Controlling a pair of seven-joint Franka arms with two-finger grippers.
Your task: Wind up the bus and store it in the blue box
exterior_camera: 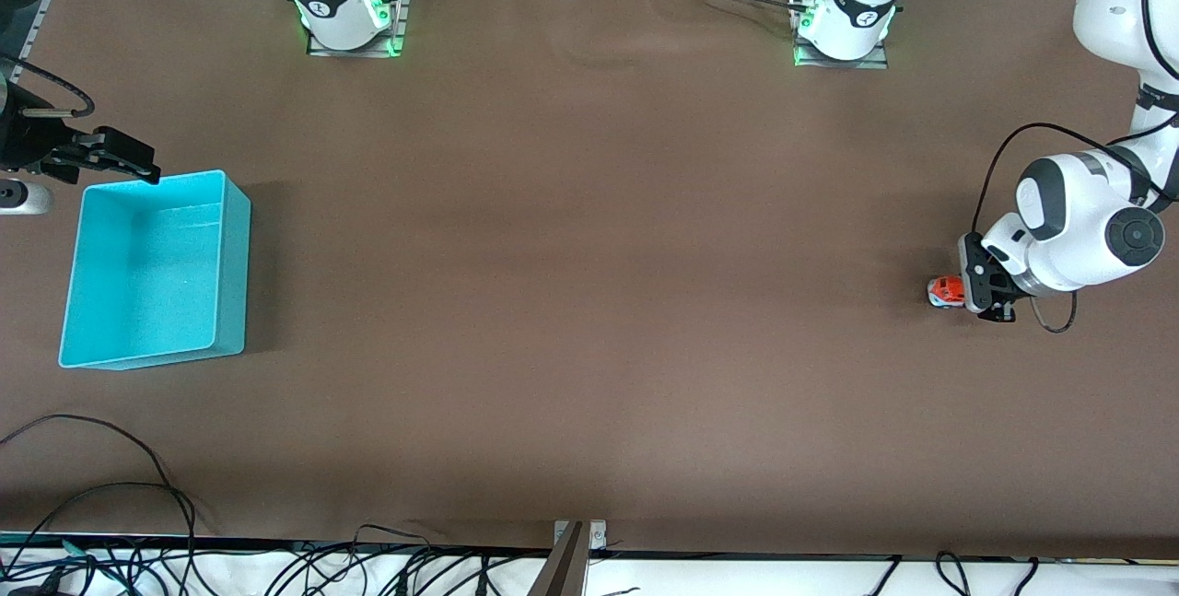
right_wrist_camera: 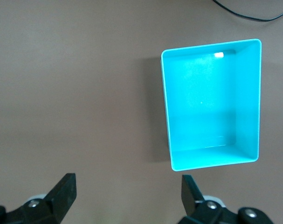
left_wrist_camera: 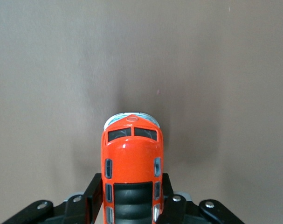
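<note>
The bus (exterior_camera: 944, 290), a small orange-red toy with a dark roof panel and a whitish front, is low at the table near the left arm's end. My left gripper (exterior_camera: 963, 292) is shut on its rear half. In the left wrist view the black fingers (left_wrist_camera: 95, 196) press both sides of the bus (left_wrist_camera: 132, 161), whose front points away from the wrist. The blue box (exterior_camera: 235, 274) stands with nothing in it at the right arm's end. My right gripper (exterior_camera: 138, 165) hangs open high above the box's rim. The right wrist view shows the blue box (right_wrist_camera: 211, 159) past my right gripper (right_wrist_camera: 128, 187), which holds nothing.
Brown cloth covers the whole table. Black cables (exterior_camera: 101, 495) lie along the table edge nearest the front camera. A metal bracket (exterior_camera: 573, 550) sits at the middle of that edge. The two arm bases (exterior_camera: 350, 16) stand at the edge farthest from the camera.
</note>
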